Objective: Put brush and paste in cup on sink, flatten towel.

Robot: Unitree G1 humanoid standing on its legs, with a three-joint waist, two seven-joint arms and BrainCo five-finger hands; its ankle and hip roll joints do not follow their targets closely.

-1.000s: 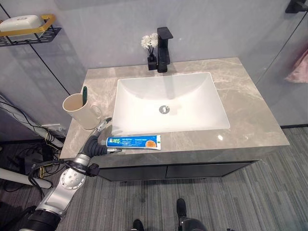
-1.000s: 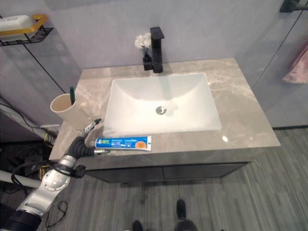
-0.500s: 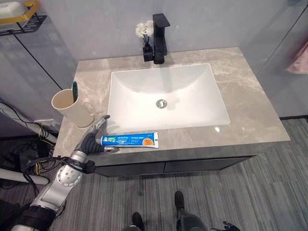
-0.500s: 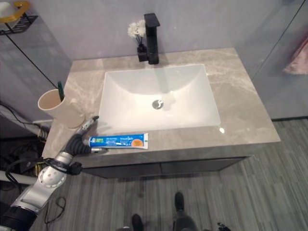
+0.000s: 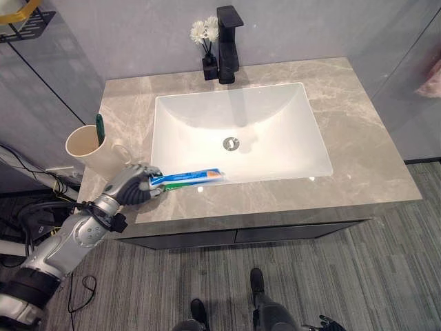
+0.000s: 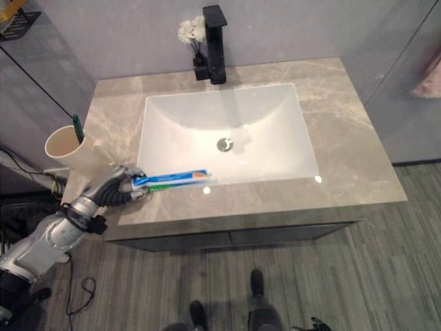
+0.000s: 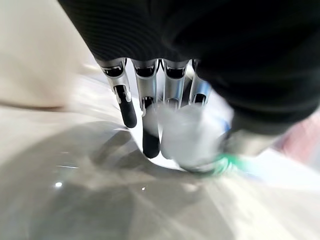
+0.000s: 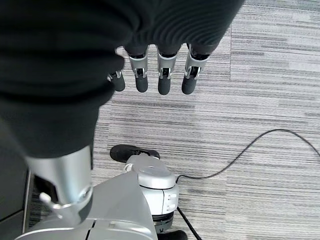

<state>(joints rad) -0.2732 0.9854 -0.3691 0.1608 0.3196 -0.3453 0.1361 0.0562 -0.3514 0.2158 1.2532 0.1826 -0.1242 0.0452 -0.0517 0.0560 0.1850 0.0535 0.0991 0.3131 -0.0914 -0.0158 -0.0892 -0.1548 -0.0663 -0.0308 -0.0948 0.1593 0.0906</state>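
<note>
My left hand (image 5: 131,186) is shut on the cap end of the blue and white toothpaste tube (image 5: 193,178). The tube sticks out to the right, along the front left rim of the white basin (image 5: 275,169). In the left wrist view my fingers (image 7: 150,125) curl round the blurred tube (image 7: 192,140). A beige cup (image 5: 86,148) stands just left of the hand on the counter's left edge, with a green toothbrush (image 5: 100,128) upright in it. The right hand (image 8: 160,70) hangs over the floor with relaxed fingers. A pink towel (image 5: 428,79) hangs at the right edge.
A black faucet (image 5: 227,45) and a small black vase of white flowers (image 5: 205,38) stand behind the basin. The grey marble counter (image 5: 358,138) is bare to the basin's right. A wall shelf (image 5: 17,17) sits at the upper left.
My left hand has closed on the toothpaste tube but not yet raised it off the counter. The camera has shifted too.
</note>
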